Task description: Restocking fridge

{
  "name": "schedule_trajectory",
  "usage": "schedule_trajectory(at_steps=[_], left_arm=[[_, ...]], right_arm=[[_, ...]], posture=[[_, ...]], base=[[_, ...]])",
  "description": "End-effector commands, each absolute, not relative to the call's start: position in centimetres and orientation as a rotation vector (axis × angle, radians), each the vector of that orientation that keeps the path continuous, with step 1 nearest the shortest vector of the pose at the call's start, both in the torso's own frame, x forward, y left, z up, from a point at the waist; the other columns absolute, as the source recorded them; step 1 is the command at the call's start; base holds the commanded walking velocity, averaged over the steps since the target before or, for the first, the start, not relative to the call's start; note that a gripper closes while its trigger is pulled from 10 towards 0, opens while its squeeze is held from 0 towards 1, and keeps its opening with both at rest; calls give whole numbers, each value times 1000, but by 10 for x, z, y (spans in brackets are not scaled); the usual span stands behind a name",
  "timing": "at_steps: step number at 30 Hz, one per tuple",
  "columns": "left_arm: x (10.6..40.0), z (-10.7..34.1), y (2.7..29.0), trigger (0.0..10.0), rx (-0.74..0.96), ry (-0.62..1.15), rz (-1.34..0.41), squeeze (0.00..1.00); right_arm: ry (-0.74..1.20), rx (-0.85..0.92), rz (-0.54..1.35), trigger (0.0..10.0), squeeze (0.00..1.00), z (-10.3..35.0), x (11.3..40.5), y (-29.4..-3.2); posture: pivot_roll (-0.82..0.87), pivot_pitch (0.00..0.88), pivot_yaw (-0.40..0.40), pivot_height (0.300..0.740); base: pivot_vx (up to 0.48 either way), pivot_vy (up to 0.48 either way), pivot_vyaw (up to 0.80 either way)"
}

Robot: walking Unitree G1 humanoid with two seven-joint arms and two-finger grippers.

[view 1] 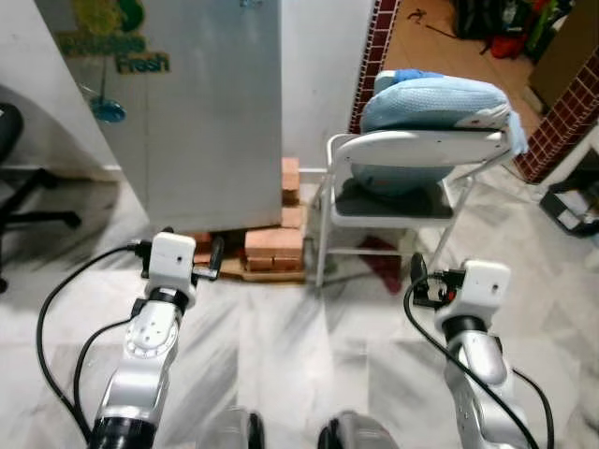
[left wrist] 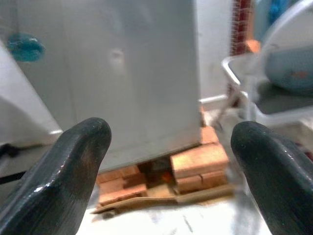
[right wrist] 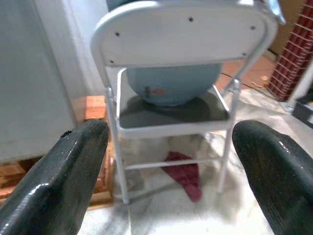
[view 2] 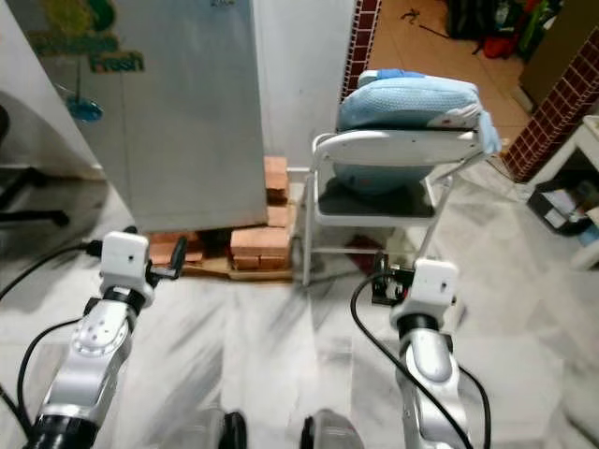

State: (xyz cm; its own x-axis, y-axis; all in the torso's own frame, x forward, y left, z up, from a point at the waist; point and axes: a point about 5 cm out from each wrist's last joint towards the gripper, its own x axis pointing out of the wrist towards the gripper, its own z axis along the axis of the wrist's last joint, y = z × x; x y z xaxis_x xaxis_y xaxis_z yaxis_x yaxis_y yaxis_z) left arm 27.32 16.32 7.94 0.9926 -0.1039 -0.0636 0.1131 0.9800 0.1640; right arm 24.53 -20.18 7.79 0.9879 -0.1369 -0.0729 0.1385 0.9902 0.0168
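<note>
Fridge [view 1: 211, 112] stood ahead at my 11 o'clock, a tall grey cabinet with its door shut and a green "Fresh" sticker [view 1: 122, 42] at its upper part. It rested on stacked red bricks [view 1: 273, 245] and a wooden board [view 1: 253, 273] laid on the white marble floor [view 1: 281, 346]. A white wall [view 1: 323, 75] ran behind it.

My left gripper [left wrist: 171, 161] was raised at my 10 o'clock and pointed at the fridge's lower front, well apart from it. Its two black fingers [left wrist: 63, 171] were spread wide with nothing between them; through the gap I saw the bricks and board under the cabinet.

My right gripper [right wrist: 168, 166] was raised at my 2 o'clock and faced the back of a grey folding chair [view 1: 412, 150] that stood just beside the fridge, at my 1 o'clock. These fingers [right wrist: 63, 176] were likewise spread wide and held nothing, clear of the chair. A light blue mesh bag [view 1: 435, 103], rounded and full, sat on the chair seat and rose above the backrest. A dark red cloth [right wrist: 185, 174] lay on the floor beneath the seat.

A black office chair base [view 1: 28, 210] showed at my 9 o'clock. A brick-patterned pillar [view 1: 374, 47] stood at 12 o'clock beyond the chair, with dark bags [view 1: 496, 23] on the tan floor behind it.
</note>
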Motion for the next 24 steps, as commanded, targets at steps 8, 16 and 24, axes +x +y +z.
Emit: schedule_trajectory(at_steps=[8, 16, 24], left_arm=[[273, 82, 177, 10000, 171, 49, -47, 0], [269, 77, 191, 10000, 173, 75, -29, 0], [261, 70, 197, 10000, 189, 108, 14, 0]], right_arm=[[81, 82, -123, 10000, 0, 77, 249, -196], [30, 70, -34, 10000, 0, 87, 262, -177], [62, 72, -88, 10000, 0, 85, 264, -180]], posture=[[-13, 101, -8, 740], [7, 112, -26, 740], [3, 96, -30, 740]], base=[[-30, 420, -700], [-30, 420, -125], [0, 439, 0]])
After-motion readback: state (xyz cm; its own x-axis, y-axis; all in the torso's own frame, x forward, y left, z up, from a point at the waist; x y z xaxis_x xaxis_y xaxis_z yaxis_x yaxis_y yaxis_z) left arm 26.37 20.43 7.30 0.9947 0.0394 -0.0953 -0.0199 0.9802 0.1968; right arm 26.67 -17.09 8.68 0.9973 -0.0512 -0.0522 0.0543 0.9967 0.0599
